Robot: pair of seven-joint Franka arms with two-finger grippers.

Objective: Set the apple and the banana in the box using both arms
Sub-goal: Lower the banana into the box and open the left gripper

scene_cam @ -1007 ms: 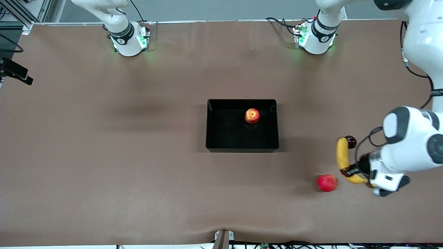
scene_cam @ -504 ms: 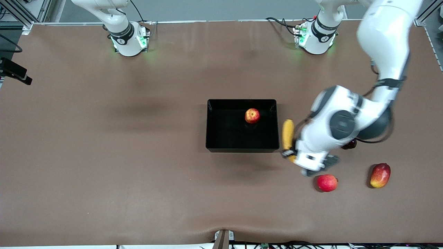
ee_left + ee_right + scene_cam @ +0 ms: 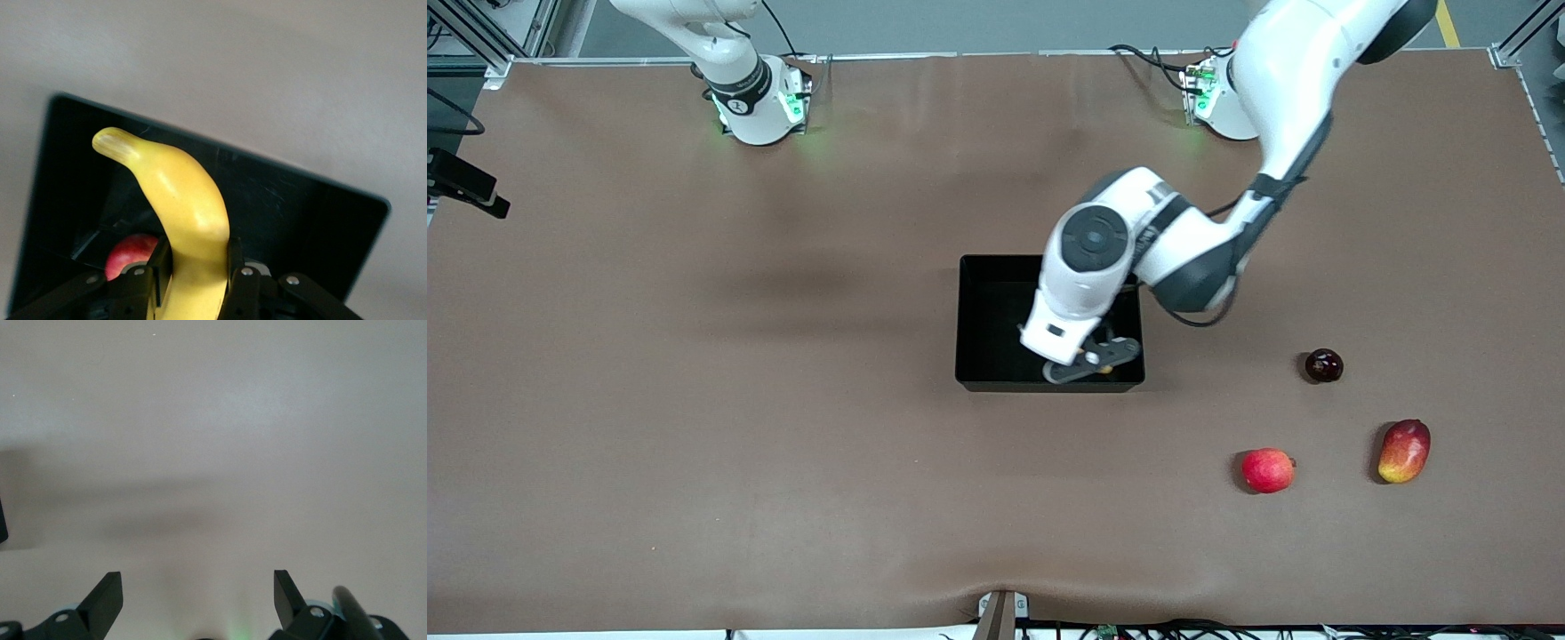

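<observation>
Brown matting covers the table [image 3: 694, 400], and a shallow black box [image 3: 983, 311] sits near its middle. The left arm [image 3: 1280, 107] reaches down from its base over the box, and the left gripper [image 3: 195, 283] hangs over the part of the box nearer the front camera. Its jaws are pinched on the yellow banana [image 3: 180, 207], which juts out between them above the black box floor; in the front view the arm hides nearly all of the banana. The apple [image 3: 130, 253] lies inside the box, showing in the left wrist view as a red curve just beside the banana and partly hidden by a finger [image 3: 143, 283]; in the front view the arm covers it. Three other fruits lie on the matting toward the left arm's end of the table: a dark round fruit [image 3: 1323, 365] farthest from the front camera, with a pinkish-red round fruit [image 3: 1267, 470] and a red-yellow mango [image 3: 1403, 451] nearer to it, all well apart from the box. The right arm [image 3: 720, 53] waits by its base, and the right gripper [image 3: 198, 600] has its jaws spread wide over bare table.
</observation>
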